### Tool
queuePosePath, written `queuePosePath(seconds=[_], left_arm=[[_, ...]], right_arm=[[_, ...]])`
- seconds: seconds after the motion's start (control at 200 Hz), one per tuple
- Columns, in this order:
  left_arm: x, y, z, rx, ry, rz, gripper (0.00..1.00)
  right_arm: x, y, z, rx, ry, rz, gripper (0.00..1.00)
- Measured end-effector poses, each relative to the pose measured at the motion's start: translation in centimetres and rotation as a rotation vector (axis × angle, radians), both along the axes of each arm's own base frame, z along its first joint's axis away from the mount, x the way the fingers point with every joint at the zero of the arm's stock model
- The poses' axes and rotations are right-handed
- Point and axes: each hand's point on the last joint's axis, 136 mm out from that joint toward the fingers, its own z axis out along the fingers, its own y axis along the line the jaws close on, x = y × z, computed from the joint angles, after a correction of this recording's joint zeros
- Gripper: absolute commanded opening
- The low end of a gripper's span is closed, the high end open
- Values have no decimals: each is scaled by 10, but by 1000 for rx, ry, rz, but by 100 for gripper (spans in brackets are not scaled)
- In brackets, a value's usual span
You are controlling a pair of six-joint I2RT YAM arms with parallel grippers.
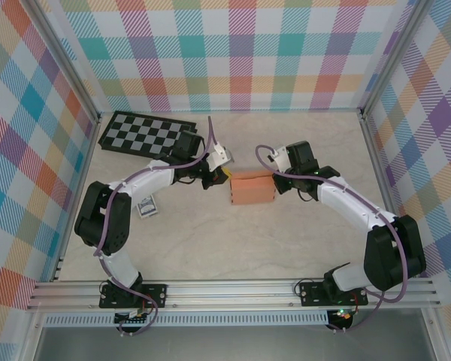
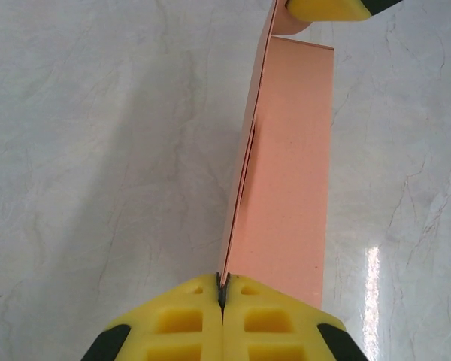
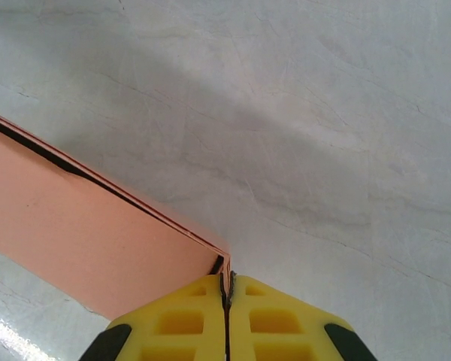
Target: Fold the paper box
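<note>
One paper box [image 1: 252, 188] at mid-desk [image 1: 233, 248], gripped by two tools, left tool [image 2: 222, 289] and right tool [image 3: 227, 280] each clamped tight on a thin card edge; one checkerboard [image 1: 144, 134] behind.

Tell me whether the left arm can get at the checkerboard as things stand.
Probably not yet: the left pincer is shut on an edge of the paper box and would have to let go first. Otherwise the way looks free: the checkerboard lies just beyond that arm, nothing between.
</note>
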Motion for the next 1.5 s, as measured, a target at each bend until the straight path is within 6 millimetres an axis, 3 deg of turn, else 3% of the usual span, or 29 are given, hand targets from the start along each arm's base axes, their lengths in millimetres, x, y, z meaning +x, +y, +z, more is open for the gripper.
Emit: queuePosePath(seconds=[0.27, 0.615, 0.88, 1.5], left_arm=[[0, -7, 0, 18, 26, 70, 0], [19, -20, 6, -20, 95, 362, 0], [21, -27, 4, -56, 161, 536, 0], [24, -23, 2, -228, 318, 850, 0]], right_arm=[[-2, 2, -1, 71, 43, -139, 5], [-6, -3, 1, 159, 85, -366, 4], [-9, -7, -1, 177, 94, -473, 5], [-4, -1, 0, 233, 91, -587, 5]])
